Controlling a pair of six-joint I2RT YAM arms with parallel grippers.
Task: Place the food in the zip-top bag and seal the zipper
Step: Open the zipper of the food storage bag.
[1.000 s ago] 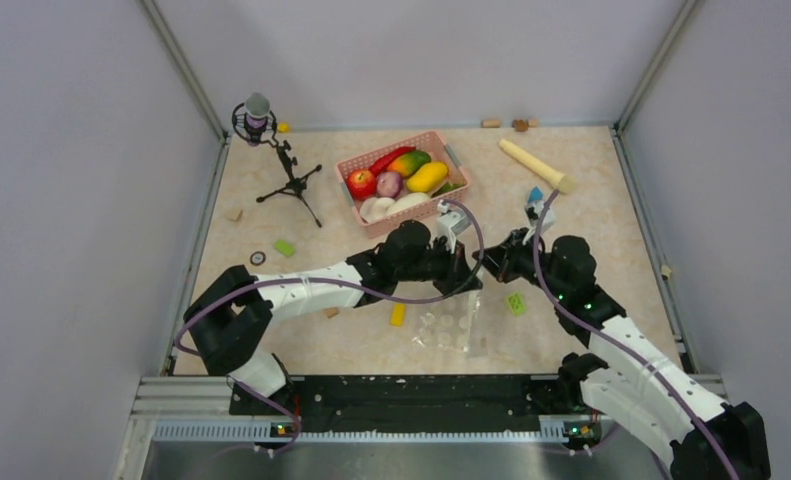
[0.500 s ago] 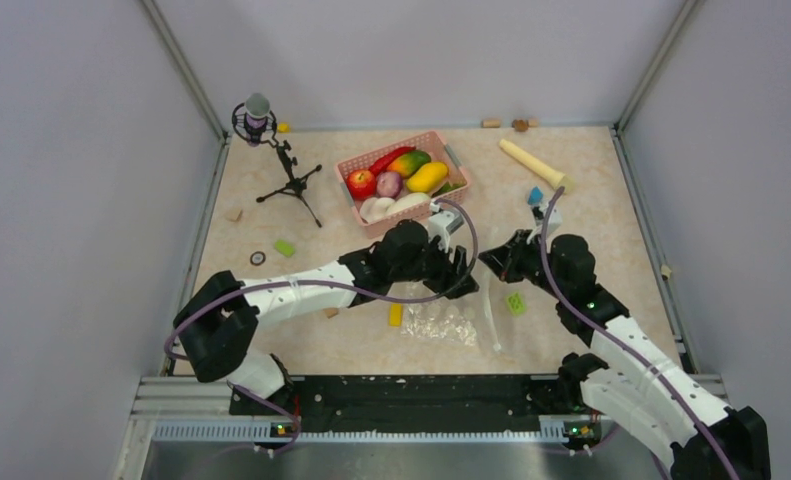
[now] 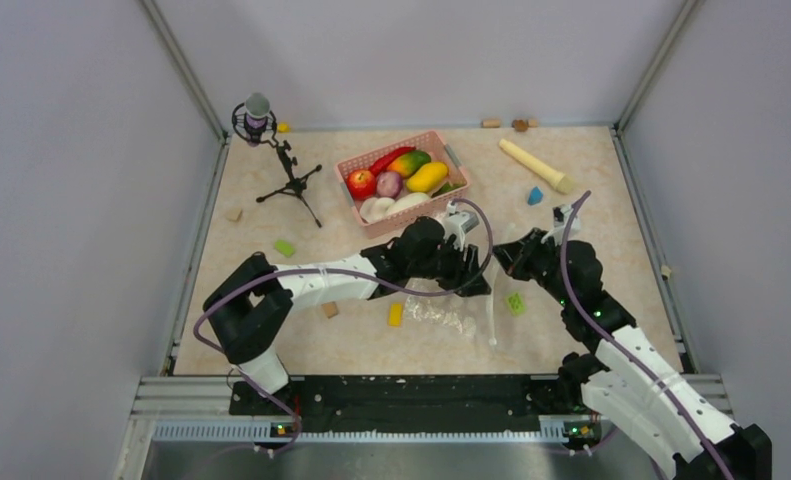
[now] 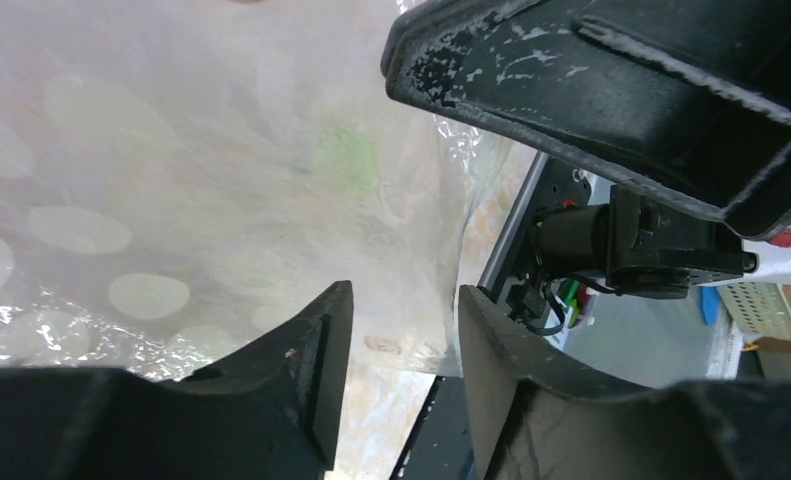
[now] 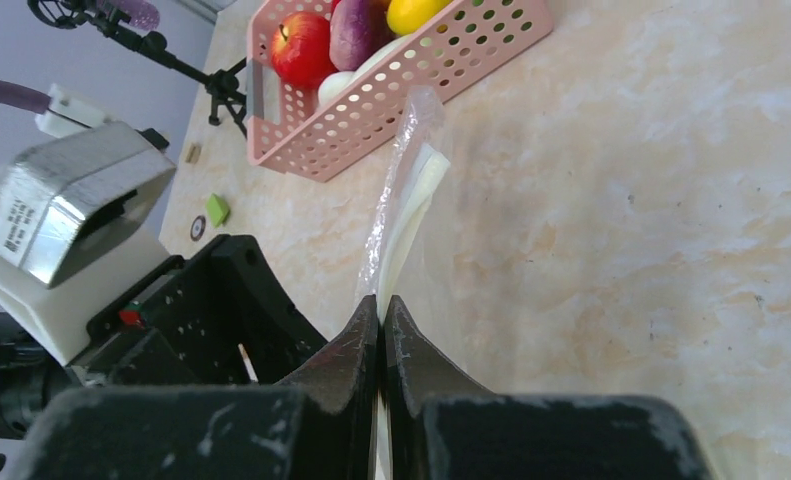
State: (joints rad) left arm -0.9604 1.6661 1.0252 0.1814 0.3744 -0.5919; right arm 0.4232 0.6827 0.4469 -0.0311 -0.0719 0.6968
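The bag is lying crumpled and empty near the middle of the table, and the food is sitting in the basket beyond it. I am pinching the bag's mouth edge in the right gripper, jaws fully closed. The left gripper is gaping half-open against the film, holding nothing. Next it needs to catch the opposite lip.

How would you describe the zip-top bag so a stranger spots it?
Find the pink basket of toy food mid-table, then move toward the front edge. The zip-top bag lies there, one edge pinched in the right gripper. Unlike the yellow block and green block beside it, it is clear, crinkly and pale-dotted.
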